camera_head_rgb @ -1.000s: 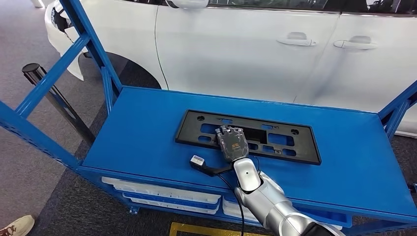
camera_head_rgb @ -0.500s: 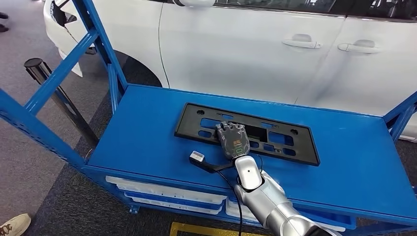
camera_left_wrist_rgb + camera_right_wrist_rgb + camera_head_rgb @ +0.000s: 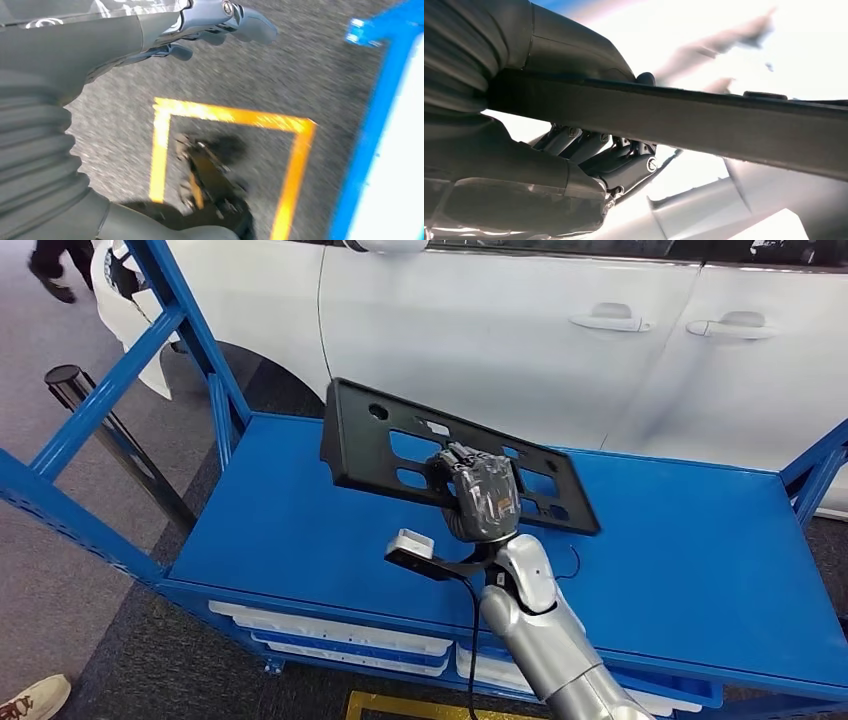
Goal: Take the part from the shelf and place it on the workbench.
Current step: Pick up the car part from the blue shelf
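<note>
Setting: grey speckled floor (image 3: 60, 570) beneath a blue metal shelf rack (image 3: 300, 520), with a white car (image 3: 520, 330) parked just behind it.
Shelf top: flat blue deck with a low rim; a slanted blue brace (image 3: 110, 390) rises at its left end, beside a black post (image 3: 110, 440).
Drawers: shallow white trays (image 3: 330, 635) sit under the deck's front edge; what is in them cannot be told.
Part: long black plastic plate with cut-out slots and round holes (image 3: 380, 450), raised off the deck and tilted, its left end highest.
Right hand (image 3: 480, 500): fingers curled over the plate's near edge, holding it; the right wrist view shows the thumb (image 3: 574, 47) on one face and the dark fingers (image 3: 624, 160) on the other.
Right arm: silver forearm (image 3: 540, 640) rising from below, with a black cable and a small white-topped box (image 3: 412, 545) at the wrist.
Left hand (image 3: 150, 30): hanging over the floor, above a yellow taped square (image 3: 230, 150); fingers loosely bent, holding nothing.
Edge: a person's shoe (image 3: 30, 700) at the lower left.
</note>
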